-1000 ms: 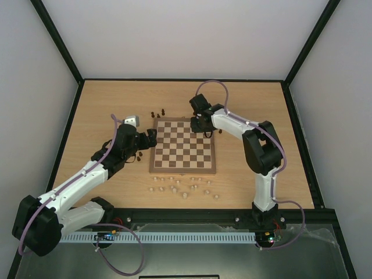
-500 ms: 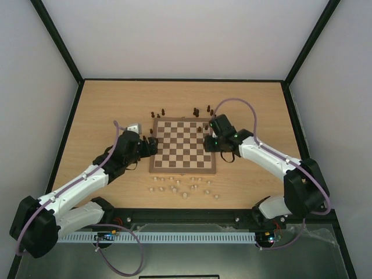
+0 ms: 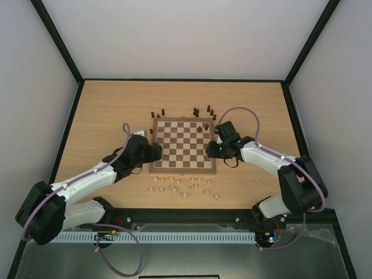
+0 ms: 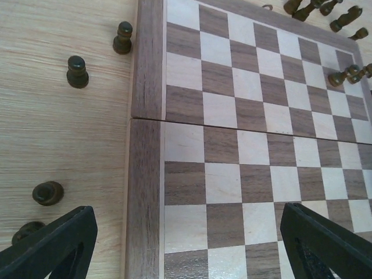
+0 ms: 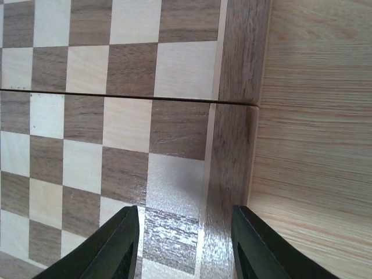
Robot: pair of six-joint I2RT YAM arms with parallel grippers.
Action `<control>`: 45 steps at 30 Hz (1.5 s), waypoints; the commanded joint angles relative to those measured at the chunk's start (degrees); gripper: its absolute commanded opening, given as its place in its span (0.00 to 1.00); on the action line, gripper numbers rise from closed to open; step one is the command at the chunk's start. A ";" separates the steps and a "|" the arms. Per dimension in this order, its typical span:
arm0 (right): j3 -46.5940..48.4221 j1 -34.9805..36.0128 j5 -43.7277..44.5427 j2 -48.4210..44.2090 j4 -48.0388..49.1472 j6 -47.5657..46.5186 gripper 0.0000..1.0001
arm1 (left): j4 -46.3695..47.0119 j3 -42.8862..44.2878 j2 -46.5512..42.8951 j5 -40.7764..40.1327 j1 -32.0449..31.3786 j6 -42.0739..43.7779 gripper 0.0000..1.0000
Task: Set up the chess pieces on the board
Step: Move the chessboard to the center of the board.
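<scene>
The board [image 3: 183,145] lay where it had been in the middle of the worktop [image 3: 261,104], but both arms had shifted around it within the last second. The right arm [image 3: 264,157] had swung back from the board's far right corner, its elbow now low and out to the right, and it reached in toward the middle of the board's right border. The left arm [image 3: 87,177], stretched long and low from its base, had slid along the left border from the far half toward the near half. The right hand [image 3: 214,149] hung over the right border with its fingers apart and nothing between them. The left hand [image 3: 156,152] hovered at the near left border, spread wide and empty, slightly narrower than before. We judged that the right hand had just let go of a piece and that both were free for the next pick. Of the chess pieces [image 4: 77,71], two stood on the board near its far right corner, some stood just beyond the far edge, and a few sat on the worktop just left of the board. Most squares were bare, so the set-up looked barely begun. Pale pieces [image 3: 183,187] lay scattered by the near edge.
</scene>
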 commanded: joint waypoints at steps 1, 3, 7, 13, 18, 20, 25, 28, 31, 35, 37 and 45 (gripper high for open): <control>-0.89 -0.60 -1.74 2.42 2.19 0.51 0.44 | 2.60 -0.52 2.74 -0.67 -0.38 -0.35 0.90; -0.88 -0.70 -1.32 2.98 2.57 0.51 0.44 | 3.18 -0.49 3.89 -0.79 -0.42 -0.23 0.91; -0.77 -0.93 -0.43 4.27 2.73 0.52 0.44 | 4.44 -0.40 6.14 -0.92 -0.39 -0.24 0.91; -1.19 -1.05 2.16 5.02 2.74 0.50 0.50 | 6.39 -0.12 8.75 -0.73 -0.39 0.11 0.89; -1.25 -1.15 2.97 5.85 2.87 0.43 0.50 | 7.47 0.23 10.48 0.18 -0.39 0.32 0.82; -1.56 -1.23 3.66 5.51 2.94 0.43 0.50 | 7.65 0.20 11.05 0.32 -0.38 0.41 0.80; -1.15 -1.34 3.05 6.85 3.53 0.26 0.50 | 8.68 0.29 13.59 0.82 -0.45 0.40 0.74; -1.04 -1.33 2.83 7.45 3.94 0.25 0.50 | 8.84 0.26 14.37 0.74 -0.38 0.42 0.74; -0.94 -1.33 2.61 7.81 4.17 0.17 0.50 | 8.84 0.11 14.48 0.42 -0.40 0.33 0.74; -1.19 -1.33 1.84 8.29 4.72 0.16 0.48 | 9.29 0.11 15.41 1.09 -0.58 0.36 0.74; -1.65 -1.33 1.49 8.33 4.96 0.21 0.45 | 9.69 0.19 15.73 1.60 -1.15 0.26 0.70; -3.99 -1.37 0.21 7.14 5.93 0.77 0.31 | 9.51 0.38 15.79 1.26 -4.59 -0.75 0.65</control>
